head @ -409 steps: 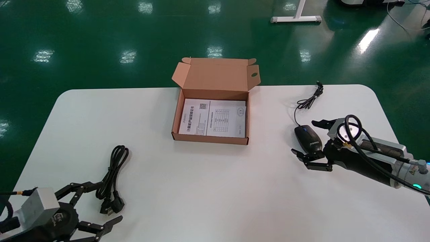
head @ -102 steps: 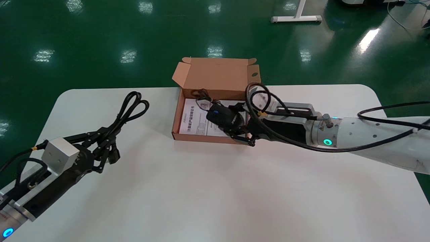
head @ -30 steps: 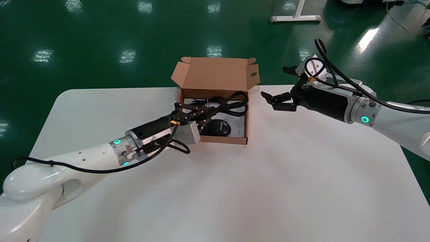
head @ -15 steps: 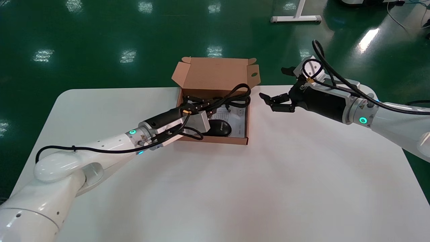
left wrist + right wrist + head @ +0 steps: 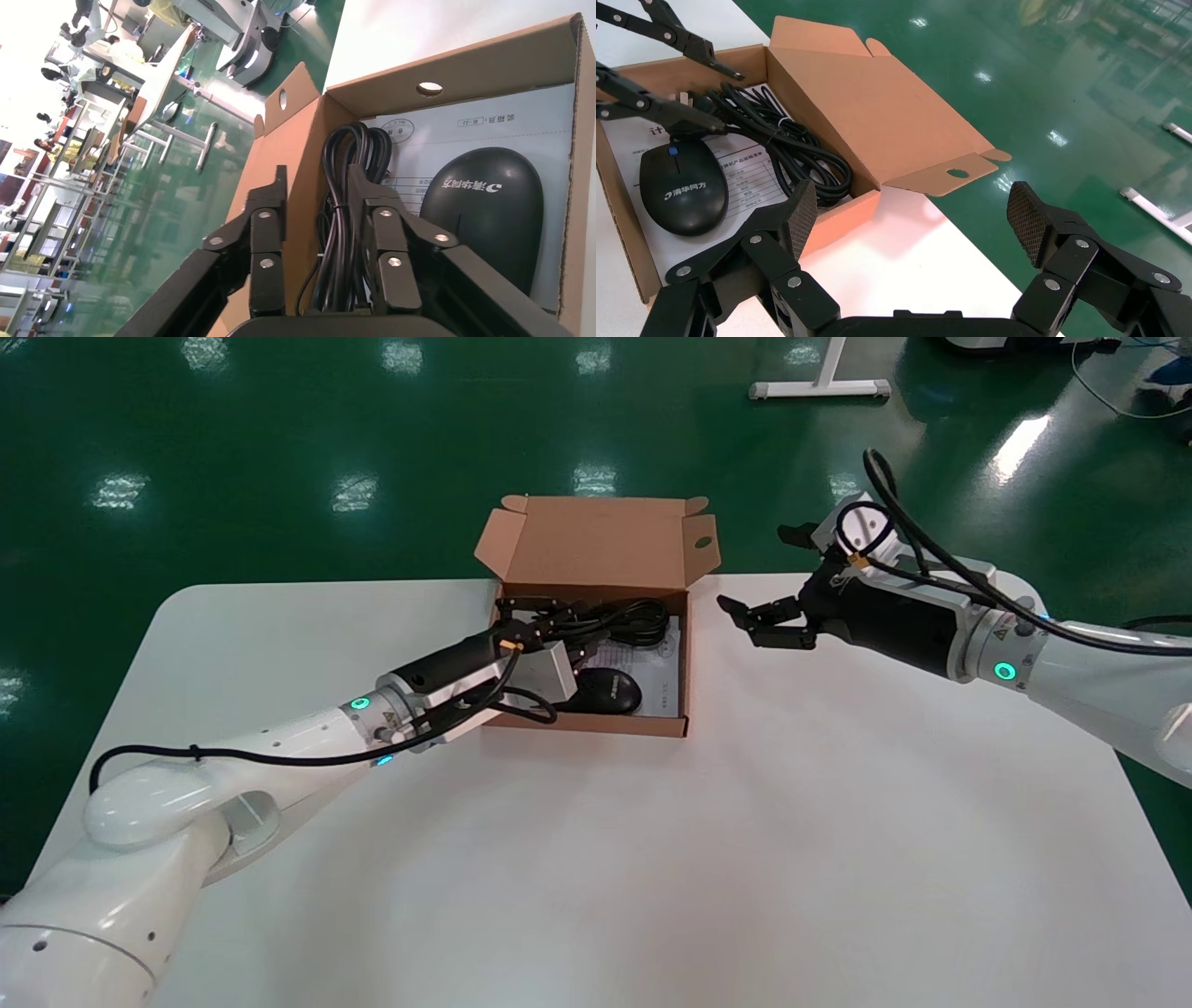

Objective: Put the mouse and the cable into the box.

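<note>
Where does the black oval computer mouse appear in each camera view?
Head view: the black oval computer mouse lies inside the brown cardboard box, near its front wall.
Left wrist view: it lies on the printed sheet, beside the black coiled cable.
Right wrist view: it lies on the same sheet, logo facing up, cable beside it.
Shared landmark: the round hole in the box's lid flap.

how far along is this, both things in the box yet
Nearly finished. Done: the mouse lies on the leaflet in the box. In hand: the cable is down along the box's back wall, with the left tool open around it. The right tool hangs open and empty beside the box. Left: lift the left tool clear.
</note>
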Motion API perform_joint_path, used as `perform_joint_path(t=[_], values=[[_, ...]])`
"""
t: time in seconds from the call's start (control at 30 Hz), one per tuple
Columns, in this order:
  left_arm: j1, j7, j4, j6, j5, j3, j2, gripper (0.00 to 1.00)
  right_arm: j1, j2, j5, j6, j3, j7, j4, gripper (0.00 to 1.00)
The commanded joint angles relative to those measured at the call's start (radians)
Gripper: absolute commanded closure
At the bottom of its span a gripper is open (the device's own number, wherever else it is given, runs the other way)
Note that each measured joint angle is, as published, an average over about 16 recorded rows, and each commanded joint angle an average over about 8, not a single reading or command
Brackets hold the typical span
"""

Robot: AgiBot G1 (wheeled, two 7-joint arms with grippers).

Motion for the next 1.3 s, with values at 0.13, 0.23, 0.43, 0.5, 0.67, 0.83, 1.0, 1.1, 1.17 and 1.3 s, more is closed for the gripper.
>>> perform_joint_path(t=[0.13, 0.23, 0.43, 0.5, 0.67, 0.83, 1.0, 1.1, 1.17, 1.3], values=[[0.011, -0.075, 0.001, 0.07, -0.115, -0.044, 0.019, 0.0, -0.003, -0.003, 0.021, 0.008, 0.015, 0.003, 0.0, 0.0], [0.017, -0.123, 0.018, 0.117, -0.195, -0.062, 0.032, 0.0, -0.012, -0.012, 0.063, 0.023, 0.046, 0.008, 0.0, 0.0], [0.017, -0.178, 0.026, 0.168, -0.266, -0.059, 0.021, 0.0, -0.039, -0.02, 0.132, 0.039, 0.097, 0.019, 0.012, 0.0], [0.02, -0.209, 0.01, 0.184, -0.277, -0.057, 0.004, 0.0, -0.048, -0.011, 0.144, 0.03, 0.103, 0.031, 0.03, 0.0], [0.031, -0.299, -0.051, 0.223, -0.289, -0.051, -0.056, 0.0, -0.077, 0.028, 0.167, -0.013, 0.107, 0.076, 0.103, 0.0], [0.042, -0.392, -0.116, 0.264, -0.303, -0.044, -0.118, 0.0, -0.108, 0.071, 0.192, -0.061, 0.111, 0.126, 0.184, 0.0], [0.053, -0.485, -0.179, 0.305, -0.316, -0.037, -0.18, 0.0, -0.14, 0.114, 0.216, -0.108, 0.115, 0.174, 0.264, 0.0], [0.06, -0.539, -0.217, 0.329, -0.323, -0.033, -0.217, 0.0, -0.158, 0.139, 0.23, -0.136, 0.117, 0.203, 0.311, 0.0], [0.065, -0.576, -0.243, 0.345, -0.329, -0.03, -0.242, 0.0, -0.17, 0.157, 0.24, -0.154, 0.119, 0.223, 0.344, 0.0], [0.074, -0.65, -0.293, 0.377, -0.339, -0.025, -0.291, 0.0, -0.195, 0.191, 0.26, -0.192, 0.122, 0.262, 0.407, 0.0]])
